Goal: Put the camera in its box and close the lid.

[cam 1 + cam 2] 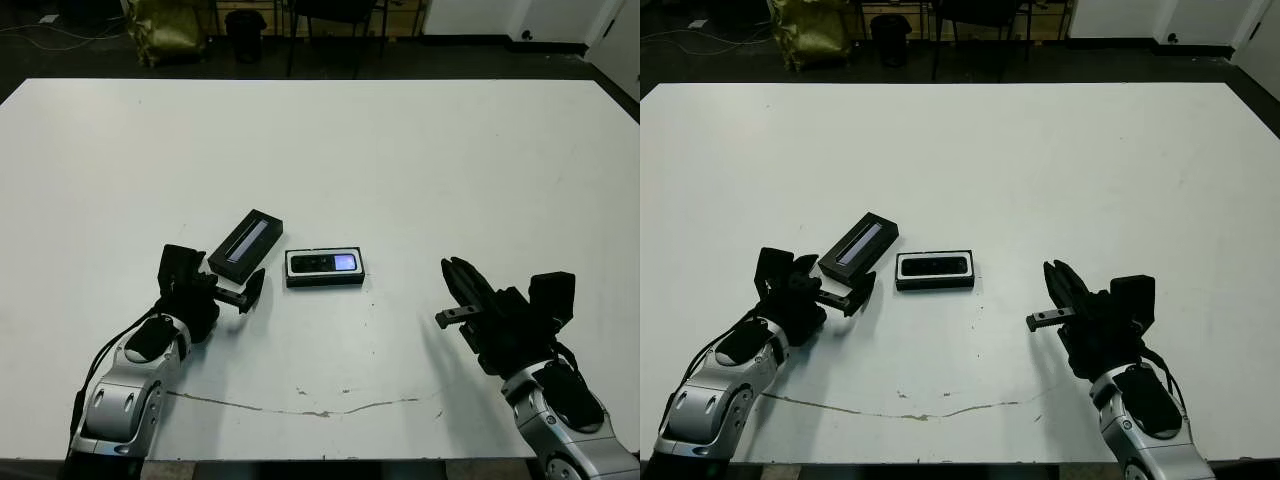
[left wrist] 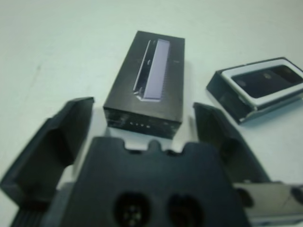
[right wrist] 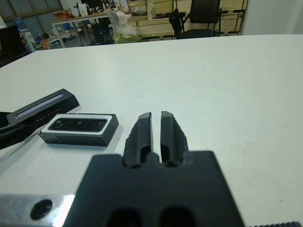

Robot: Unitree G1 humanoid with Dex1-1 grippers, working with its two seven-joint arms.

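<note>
Camera [image 1: 324, 262]: we see it lying flat inside the box, lenses and bluish patch facing up, near the middle of the desk; nothing touches it
Box [image 1: 325, 281]: we see the shallow black tray with its white lining showing as a rim around the camera; it rests flat on the desk, long side running left to right; it is uncovered
Lid [image 1: 246, 245]: we see it lying on the desk just to the left of the box and slightly farther from us, turned at an angle, glossy strip facing up; it is close to the box but we see a gap of white desk between them; it is not on the box
Left pincer [image 2: 142, 130]: our fingers are apart; in the left wrist view they stand on either side of the near short end of the lid, with that end just in front of the opening; we see no contact between the fingers [image 2: 57, 142] and the lid; in the head view the pincer sits low over the desk just nearer than the lid, pointing to the right
Right pincer [image 3: 156, 130]: our two fingers are together with only a thin slit between them, gripping nothing; it hangs over bare desk well to the right of the box, pointing roughly toward it
Desk [image 1: 400, 150]: white and mostly bare; we see a thin dark crack-like line across its near edge, between our two arms
Beyond the desk: dark floor, chair legs and a yellowish bag at the far side
</note>
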